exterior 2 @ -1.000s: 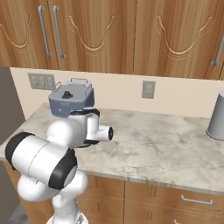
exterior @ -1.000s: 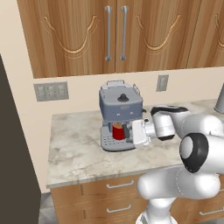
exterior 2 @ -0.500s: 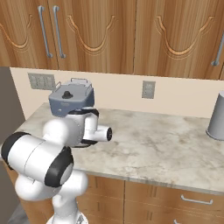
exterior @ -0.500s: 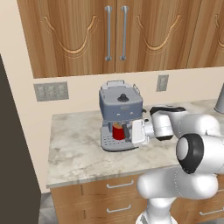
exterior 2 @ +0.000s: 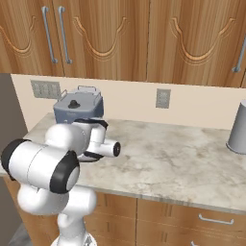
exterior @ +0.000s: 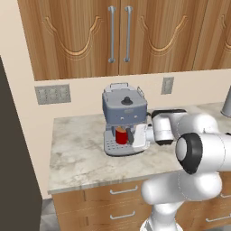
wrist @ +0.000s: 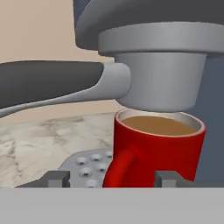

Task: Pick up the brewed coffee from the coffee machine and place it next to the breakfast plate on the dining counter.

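The brewed coffee (wrist: pixel 162 144) is a small red mug with brown liquid, standing on the silver drip tray under the spout of the blue-grey coffee machine (exterior: pixel 124 110). In the left base view the mug (exterior: pixel 121 135) sits in the machine's bay, and my gripper (exterior: pixel 131 136) reaches in from the right at mug height. In the hand view my gripper (wrist: pixel 114 178) is open. One fingertip (wrist: pixel 57 178) stands clear to the left of the mug's handle and the other shows in front of the mug's body. In the right base view my own arm hides most of the coffee machine (exterior 2: pixel 77 108). The breakfast plate and dining counter are out of view.
The machine stands on a marble counter (exterior: pixel 76 158) with drawers below and wooden wall cabinets above. Its black portafilter handle (wrist: pixel 43 83) sticks out above the mug on the left. A grey canister (exterior 2: pixel 238 127) stands at the counter's far right. A dark tall unit (exterior: pixel 13 158) borders the left end.
My elbow has shifted slightly. The hand stays at the machine's bay and the mug has not moved.
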Motion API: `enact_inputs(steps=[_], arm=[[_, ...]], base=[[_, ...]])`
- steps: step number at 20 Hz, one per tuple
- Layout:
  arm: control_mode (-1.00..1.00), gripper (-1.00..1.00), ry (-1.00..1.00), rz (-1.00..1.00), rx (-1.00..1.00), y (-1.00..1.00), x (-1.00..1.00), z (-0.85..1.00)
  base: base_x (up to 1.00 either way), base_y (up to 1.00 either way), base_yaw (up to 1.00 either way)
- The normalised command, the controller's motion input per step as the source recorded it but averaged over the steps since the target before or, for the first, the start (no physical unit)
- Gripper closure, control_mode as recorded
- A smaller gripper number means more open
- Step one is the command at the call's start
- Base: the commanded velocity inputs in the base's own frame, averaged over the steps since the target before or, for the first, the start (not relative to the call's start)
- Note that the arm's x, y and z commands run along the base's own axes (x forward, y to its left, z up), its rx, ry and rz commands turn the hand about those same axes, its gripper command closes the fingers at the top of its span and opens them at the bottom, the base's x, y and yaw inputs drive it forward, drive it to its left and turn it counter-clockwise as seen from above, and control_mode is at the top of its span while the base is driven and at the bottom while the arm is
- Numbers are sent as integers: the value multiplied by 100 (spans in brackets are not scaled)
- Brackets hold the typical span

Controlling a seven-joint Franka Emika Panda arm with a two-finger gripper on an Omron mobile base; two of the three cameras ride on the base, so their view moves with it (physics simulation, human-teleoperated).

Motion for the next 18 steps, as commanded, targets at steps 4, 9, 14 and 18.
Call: enact_inputs(steps=[4, 9, 14, 18], arm=[[-100, 100, 0, 0, 0, 0, 20, -14], [-100, 100, 0, 0, 0, -4, 3, 0], [-100, 100, 2, -3, 0, -27, -23, 0], [-100, 100, 0, -1, 0, -35, -54, 0]], base=[[0, 0, 0], [0, 0, 0], [0, 0, 0], [0, 0, 0]])
